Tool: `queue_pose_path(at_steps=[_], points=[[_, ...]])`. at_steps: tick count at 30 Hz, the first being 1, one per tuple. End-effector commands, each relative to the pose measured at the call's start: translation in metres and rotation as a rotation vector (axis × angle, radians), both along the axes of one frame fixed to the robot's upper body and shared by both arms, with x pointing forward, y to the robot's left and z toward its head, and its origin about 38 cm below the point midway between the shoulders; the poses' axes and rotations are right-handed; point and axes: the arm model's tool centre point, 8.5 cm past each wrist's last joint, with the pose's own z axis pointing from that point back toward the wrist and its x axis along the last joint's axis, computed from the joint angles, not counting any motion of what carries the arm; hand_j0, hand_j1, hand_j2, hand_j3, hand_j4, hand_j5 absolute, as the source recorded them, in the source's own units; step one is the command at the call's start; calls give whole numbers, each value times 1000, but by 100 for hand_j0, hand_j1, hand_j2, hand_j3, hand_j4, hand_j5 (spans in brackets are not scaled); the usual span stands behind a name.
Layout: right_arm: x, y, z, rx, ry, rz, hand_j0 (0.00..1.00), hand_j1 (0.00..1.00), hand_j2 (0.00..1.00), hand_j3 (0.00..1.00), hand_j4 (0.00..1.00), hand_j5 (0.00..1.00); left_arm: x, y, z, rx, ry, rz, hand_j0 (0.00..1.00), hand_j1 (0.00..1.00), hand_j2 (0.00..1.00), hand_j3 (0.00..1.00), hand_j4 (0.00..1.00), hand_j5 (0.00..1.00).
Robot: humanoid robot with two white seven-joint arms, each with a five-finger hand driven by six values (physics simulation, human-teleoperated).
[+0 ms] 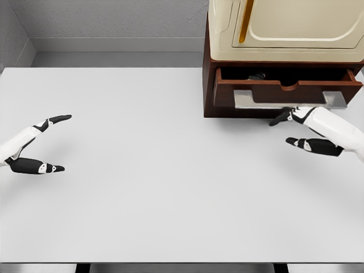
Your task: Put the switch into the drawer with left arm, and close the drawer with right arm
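The drawer [287, 85] stands open with a dark object, probably the switch [257, 75], inside. The right hand [307, 132], fingers spread and empty, waits at its handle [290, 99] to push; the left hand [35, 145] rests open, apart.

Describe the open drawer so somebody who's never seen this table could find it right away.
Look to the far right of the white table, where a cream appliance sits on a dark brown cabinet. The drawer is the pulled-out brown box beneath the appliance. Its flat silver handle sets it apart, just above the right hand.
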Motion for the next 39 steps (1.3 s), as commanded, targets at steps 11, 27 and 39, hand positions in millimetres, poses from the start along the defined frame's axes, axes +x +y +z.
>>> queue_pose_path(at_steps=[11, 27, 39], points=[[23, 0, -8, 11, 17, -24, 68, 68, 68, 68, 68, 68, 0, 2, 1, -3, 0, 4, 100, 100, 100, 100, 100, 100], [45, 3, -10, 31, 16, -43, 68, 68, 68, 68, 68, 68, 1, 7, 0, 10, 6, 18, 100, 100, 100, 100, 100, 100], [36, -5, -13, 1, 34, -46, 69, 69, 69, 69, 69, 69, 1, 7, 1, 2, 0, 22, 100, 100, 100, 100, 100, 100]])
